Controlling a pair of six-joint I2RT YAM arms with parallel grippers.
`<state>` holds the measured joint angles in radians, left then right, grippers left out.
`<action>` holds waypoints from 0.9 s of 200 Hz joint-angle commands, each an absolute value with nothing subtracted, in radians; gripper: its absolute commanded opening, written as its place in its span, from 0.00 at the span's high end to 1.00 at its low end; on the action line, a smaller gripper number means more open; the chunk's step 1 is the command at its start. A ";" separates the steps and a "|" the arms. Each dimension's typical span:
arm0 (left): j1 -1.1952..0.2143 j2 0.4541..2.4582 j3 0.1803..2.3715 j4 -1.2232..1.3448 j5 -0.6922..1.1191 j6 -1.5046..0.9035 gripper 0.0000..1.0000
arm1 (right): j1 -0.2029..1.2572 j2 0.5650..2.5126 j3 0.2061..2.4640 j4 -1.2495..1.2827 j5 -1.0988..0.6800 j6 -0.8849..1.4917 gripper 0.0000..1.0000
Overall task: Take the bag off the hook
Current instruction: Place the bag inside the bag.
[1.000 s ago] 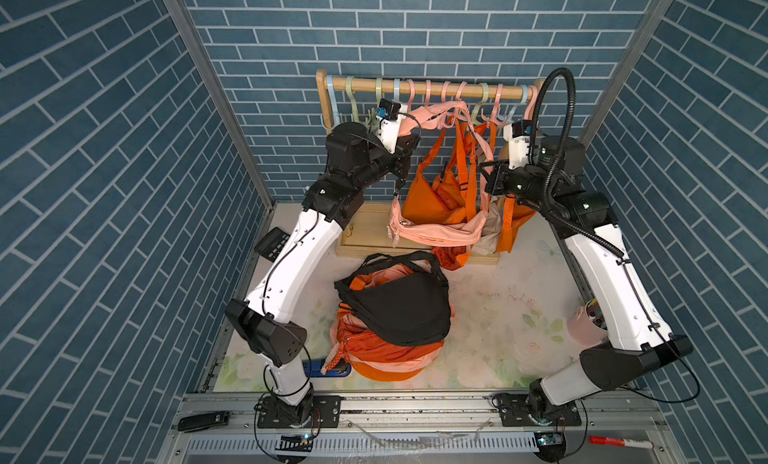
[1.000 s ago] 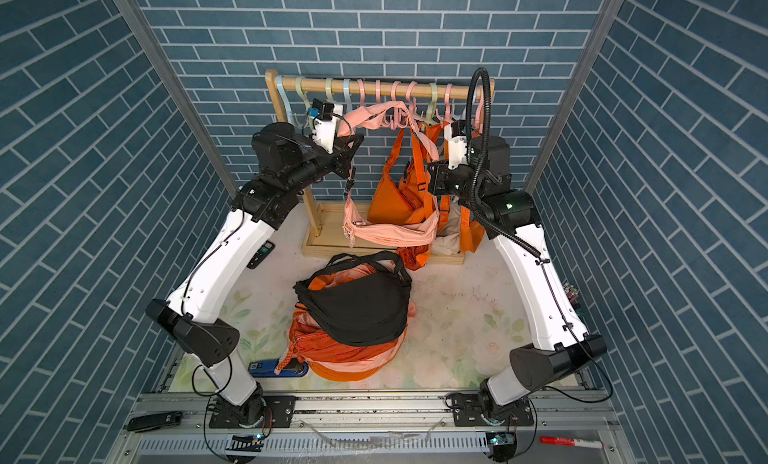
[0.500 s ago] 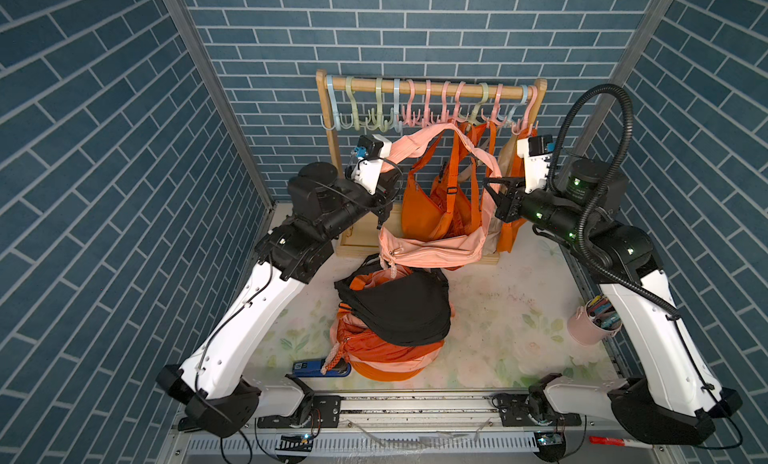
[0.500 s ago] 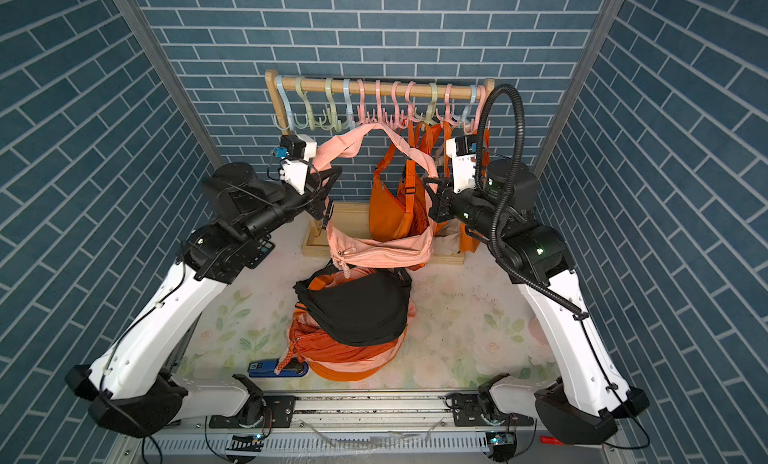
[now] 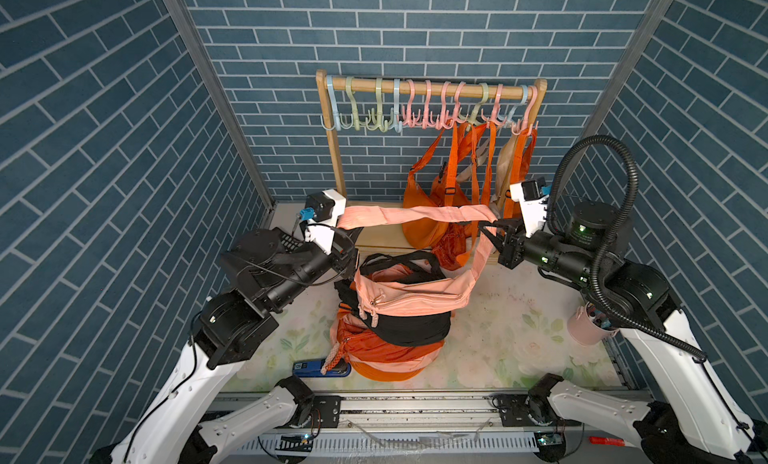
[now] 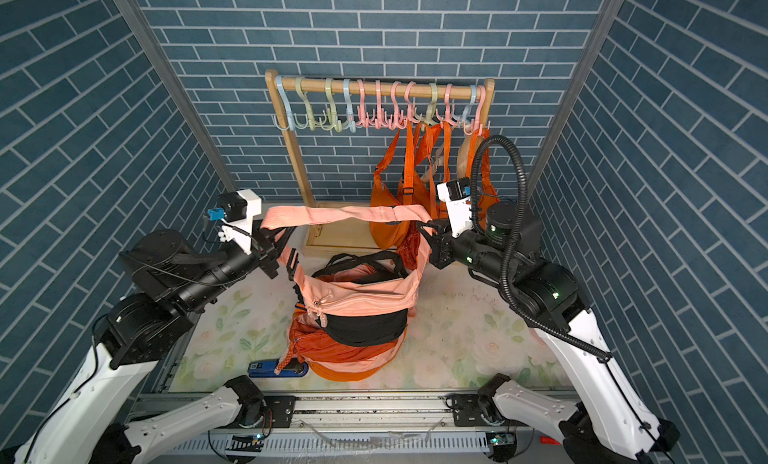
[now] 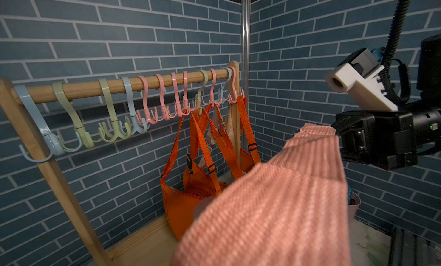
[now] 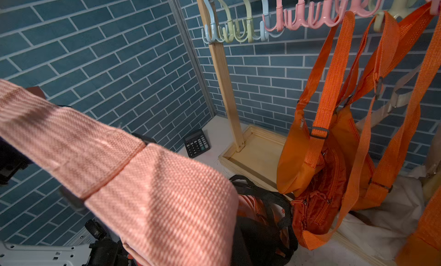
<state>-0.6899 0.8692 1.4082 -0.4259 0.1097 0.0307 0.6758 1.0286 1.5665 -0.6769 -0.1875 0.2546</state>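
The pink bag (image 5: pixel 403 293) (image 6: pixel 357 293) hangs above a pile of other bags in the middle of the table. Its wide woven strap (image 5: pixel 415 213) (image 6: pixel 345 214) stretches almost level between my two grippers, well below the row of hooks (image 5: pixel 419 118) (image 6: pixel 380 118) on the wooden rail. My left gripper (image 5: pixel 345 235) (image 6: pixel 272 241) is shut on the strap's left end. The right gripper (image 5: pixel 492 232) (image 6: pixel 428 229) is shut on its right end. The strap (image 7: pixel 274 205) (image 8: pixel 143 181) fills both wrist views and hides the fingers there.
Orange bags (image 5: pixel 436 191) and a beige one (image 5: pixel 505 162) hang from the right-hand hooks. A black bag (image 5: pixel 407 324) and orange bags (image 5: pixel 382 353) make up the pile. Also here: a blue object (image 5: pixel 320 368), a pink cup (image 5: pixel 590 326), a calculator (image 8: pixel 196 143) and the rack's wooden base (image 5: pixel 382 237).
Both arms came down and forward from the rail, holding the strap. The strap left the hooks and now hangs low, and the pink bag's body has come down to just above the pile.
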 commanded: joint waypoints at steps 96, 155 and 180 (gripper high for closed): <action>-0.698 0.542 1.291 -0.678 0.192 -0.083 1.00 | 0.695 0.750 1.353 -0.658 -0.175 0.282 1.00; -0.698 0.620 1.126 -0.599 -0.005 -0.087 1.00 | 0.696 0.953 1.252 -0.578 -0.094 0.311 1.00; -0.698 0.687 1.079 -0.525 -0.074 -0.106 1.00 | 0.696 1.064 1.244 -0.532 -0.039 0.308 1.00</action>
